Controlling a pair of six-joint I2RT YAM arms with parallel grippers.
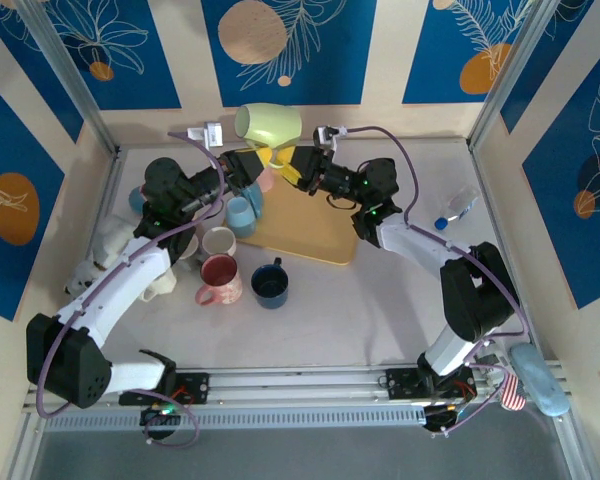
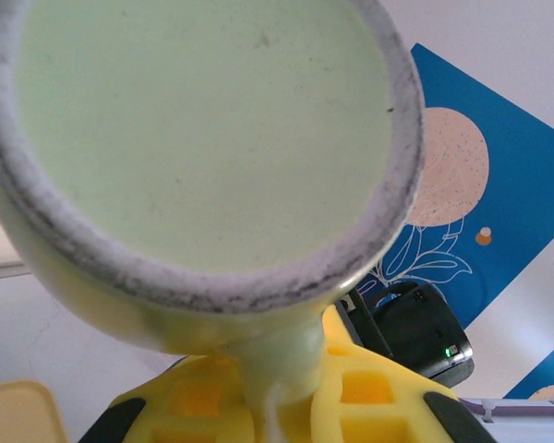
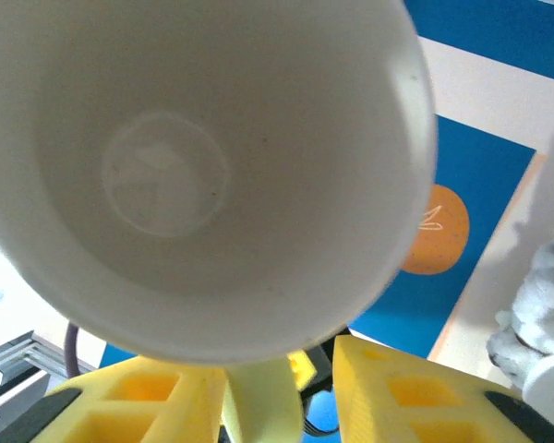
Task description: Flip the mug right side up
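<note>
Handover seems why the green mug (image 1: 268,124) hangs sideways in mid-air near the back wall (image 1: 380,50) overhead; from the left wrist, the left gripper (image 2: 277,392) pinches its handle (image 2: 279,360) under the base; from the right wrist, the right gripper (image 3: 277,392) faces its mouth, jaws spread astride that handle.

Room left of the board (image 1: 315,235) is crowded by mugs (image 1: 220,278); bare counter (image 1: 380,310) is left at the right.
</note>
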